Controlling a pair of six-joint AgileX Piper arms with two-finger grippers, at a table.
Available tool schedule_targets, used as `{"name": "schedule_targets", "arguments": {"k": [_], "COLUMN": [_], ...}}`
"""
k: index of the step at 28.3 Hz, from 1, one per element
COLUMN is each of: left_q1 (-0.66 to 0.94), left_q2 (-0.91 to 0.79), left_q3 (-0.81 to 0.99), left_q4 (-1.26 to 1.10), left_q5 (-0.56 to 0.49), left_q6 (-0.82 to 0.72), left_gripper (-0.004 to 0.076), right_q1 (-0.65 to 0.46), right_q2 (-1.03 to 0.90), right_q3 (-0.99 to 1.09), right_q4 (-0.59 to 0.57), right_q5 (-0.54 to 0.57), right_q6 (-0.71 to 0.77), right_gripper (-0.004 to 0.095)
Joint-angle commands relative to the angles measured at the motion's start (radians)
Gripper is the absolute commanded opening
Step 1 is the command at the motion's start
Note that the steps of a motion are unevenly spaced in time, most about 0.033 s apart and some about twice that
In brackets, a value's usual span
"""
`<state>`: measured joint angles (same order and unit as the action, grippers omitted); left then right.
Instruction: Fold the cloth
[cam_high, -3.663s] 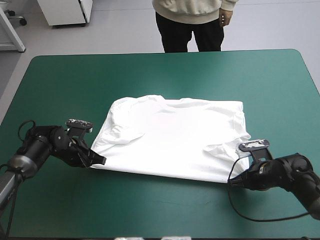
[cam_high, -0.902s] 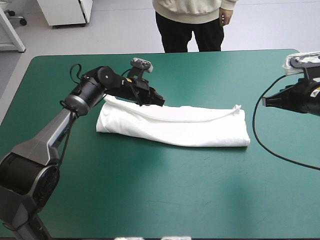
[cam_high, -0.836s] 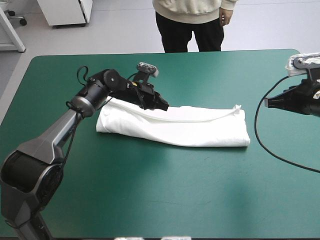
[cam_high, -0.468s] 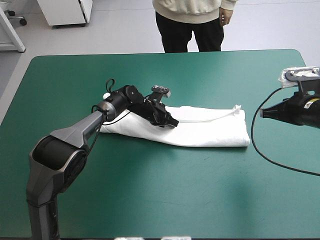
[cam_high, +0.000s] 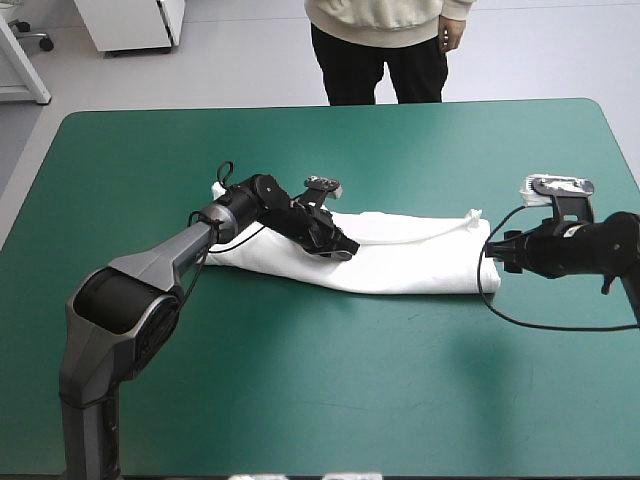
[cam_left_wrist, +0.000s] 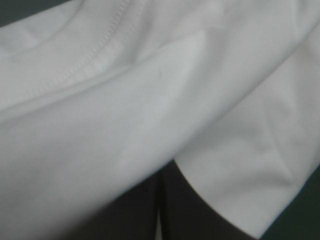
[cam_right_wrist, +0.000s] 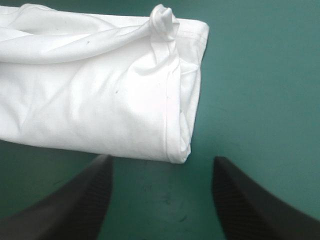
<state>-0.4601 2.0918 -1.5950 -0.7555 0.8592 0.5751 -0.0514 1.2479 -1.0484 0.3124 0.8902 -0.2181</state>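
Observation:
The white T-shirt (cam_high: 420, 262) lies folded into a long band across the middle of the table. My left gripper (cam_high: 343, 250) rests low on the band left of its middle, shut on a fold of the T-shirt. In the left wrist view white cloth (cam_left_wrist: 150, 100) drapes over the left gripper (cam_left_wrist: 157, 220), whose black fingers meet. My right gripper (cam_high: 490, 252) hovers above the table just off the band's right end, open. In the right wrist view that folded end (cam_right_wrist: 100, 100) lies ahead of the right gripper (cam_right_wrist: 161, 197), not between its fingers. A small twisted knot of cloth (cam_right_wrist: 162, 20) sticks up at the far corner.
The teal-green cover (cam_high: 300, 400) stretches wide between the T-shirt and the table's near edge. A strip of cover (cam_high: 560, 150) also shows beyond and to the right of the band.
My left gripper has moved right along the band, taking cloth with it. My right gripper has moved to the band's right end and opened.

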Motion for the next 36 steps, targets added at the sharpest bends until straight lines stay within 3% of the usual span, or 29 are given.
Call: {"name": "schedule_targets", "arguments": {"k": [1,6,15,18,22,25,30,36], "left_q1": [-0.007,-0.007,-0.007,-0.007,-0.007,-0.007,-0.007,-0.007], "left_q2": [-0.043,-0.043,-0.043,-0.043,-0.043,-0.043,-0.043,-0.043], "left_q3": [-0.02,-0.02,-0.02,-0.02,-0.02,-0.02,-0.02,-0.029], "left_q4": [-0.031,-0.029,-0.027,-0.027,-0.027,-0.027,-0.027,-0.033], "left_q5": [0.001,0.001,-0.001,-0.003,-0.006,-0.007,-0.019,-0.042], "left_q6": [-0.004,-0.004,0.004,0.002,-0.001,-0.001,-0.001,-0.006], "left_gripper": [-0.0009,-0.0009,-0.0009,-0.0009,-0.0009,-0.0009,-0.0009,-0.0009], "right_q1": [-0.007,-0.007,-0.007,-0.007,-0.007,-0.007,-0.007,-0.007], "right_q2": [0.058,0.185,0.39,0.443,0.487,0.497,0.478,0.316], "right_q3": [-0.022,-0.022,-0.022,-0.022,-0.022,-0.022,-0.024,-0.062], "right_q4": [0.047,0.113,0.164,0.225,0.297,0.318,0.322,0.345], "right_q5": [-0.096,-0.146,-0.226,-0.212,-0.17,-0.132,-0.128,-0.105], "right_q6": [-0.018,-0.079,-0.133,-0.197,-0.285,-0.337,-0.353,-0.36], "right_gripper": [0.08,0.0712,0.0681,0.0594,0.0326,-0.0009,-0.0015,-0.0015]}}
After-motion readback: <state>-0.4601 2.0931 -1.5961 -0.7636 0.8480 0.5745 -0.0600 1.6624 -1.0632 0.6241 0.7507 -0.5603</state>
